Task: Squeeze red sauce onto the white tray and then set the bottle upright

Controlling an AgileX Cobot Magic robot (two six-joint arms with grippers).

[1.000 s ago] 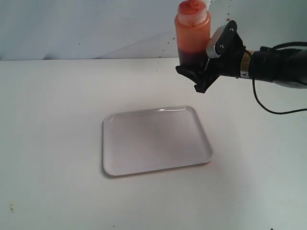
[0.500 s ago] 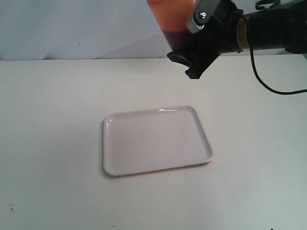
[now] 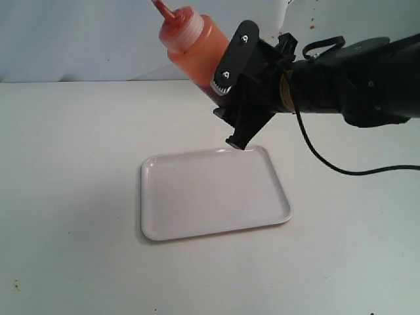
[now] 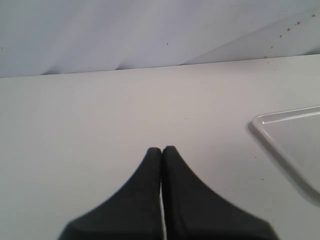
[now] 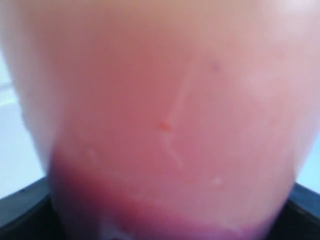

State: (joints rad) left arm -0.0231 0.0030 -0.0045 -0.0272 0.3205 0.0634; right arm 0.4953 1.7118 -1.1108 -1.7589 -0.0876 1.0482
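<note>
The translucent orange-red plastic squeeze bottle (image 3: 197, 47) is clamped in the right claw (image 3: 230, 98), whose black fingers grip its lower body from either side. It hangs in the air, tilted, with its pointed red nozzle (image 3: 163, 9) aimed up and to the left. In the exterior view it shows over the far edge of the flat glossy white rectangular tray (image 3: 210, 193), which lies on the white table (image 3: 72, 164). Darker red sauce (image 5: 150, 210) sits in the bottle's end nearest the claw. The left claw (image 4: 161, 150) is pressed together on nothing, over the table near a tray corner.
</note>
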